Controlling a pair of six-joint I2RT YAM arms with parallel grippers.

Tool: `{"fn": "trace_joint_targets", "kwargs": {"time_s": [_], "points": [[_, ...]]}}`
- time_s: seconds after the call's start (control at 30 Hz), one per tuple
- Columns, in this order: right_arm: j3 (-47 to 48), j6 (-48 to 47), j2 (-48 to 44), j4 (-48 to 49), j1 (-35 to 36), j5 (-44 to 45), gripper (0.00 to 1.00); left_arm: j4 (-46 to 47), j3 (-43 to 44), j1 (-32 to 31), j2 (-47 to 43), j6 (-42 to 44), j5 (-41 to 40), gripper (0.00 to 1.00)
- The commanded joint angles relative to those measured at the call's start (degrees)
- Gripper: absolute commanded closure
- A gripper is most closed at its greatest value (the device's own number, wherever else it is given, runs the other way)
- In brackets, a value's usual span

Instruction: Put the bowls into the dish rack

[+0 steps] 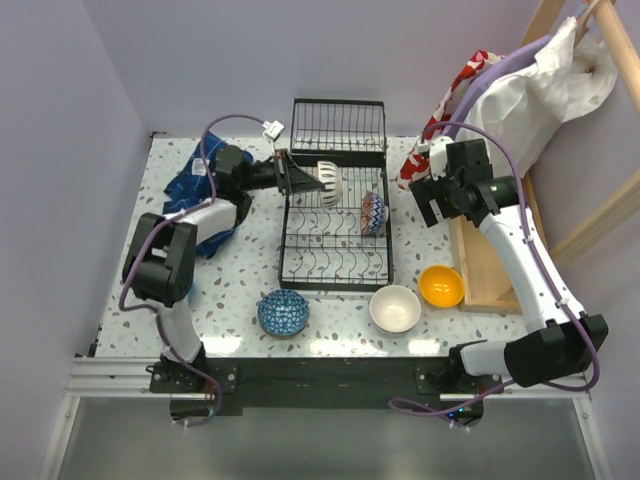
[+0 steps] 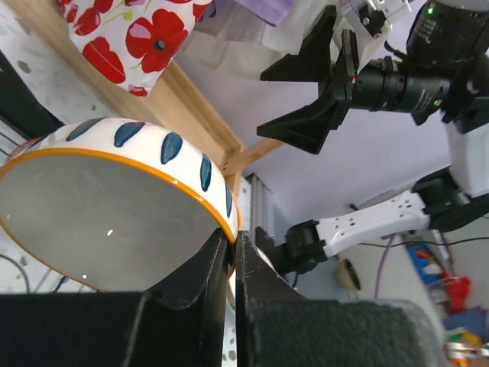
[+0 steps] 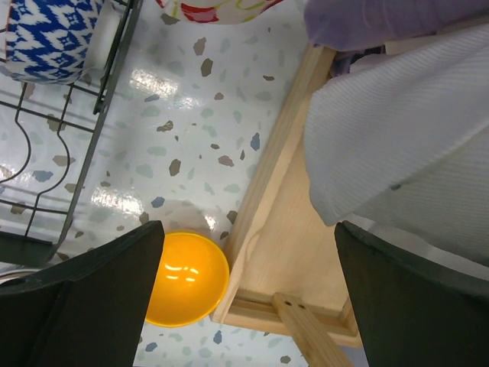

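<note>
Black dish rack [image 1: 332, 262] holds red-blue patterned bowl [image 1: 372, 213].

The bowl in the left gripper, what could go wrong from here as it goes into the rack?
The left gripper pinches the leaf-patterned bowl only by its rim, so it might slip or tip on release. It might settle across the dish rack tines instead of between them, or bump the red and blue bowl already standing in the rack.

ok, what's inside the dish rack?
One bowl: a blue-red patterned bowl on edge; a leaf-print bowl gripped by the left hand is still above the rack.
</note>
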Motion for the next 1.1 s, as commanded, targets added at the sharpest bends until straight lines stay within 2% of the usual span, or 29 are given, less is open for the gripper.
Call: {"fn": "trace_joint_targets", "kwargs": {"time_s": [0.0,0.4,1.07], "points": [[1.14,0.46,-0.6,0.7,-1.3,2.0,0.01,33.34,2.74,-0.67,8.28,-22.96,-2.04,1.0],[2.11,-0.42,1.07,-0.62,-2.45,1.21,0.01,38.28,8.81,-4.09,19.63,-25.7,-1.96,1.0],[1.94,-1.13,2.66,-1.85,-2.62,-0.55,0.01,41.71,16.29,-9.81,31.76,-26.66,-0.37,1.0]]}}
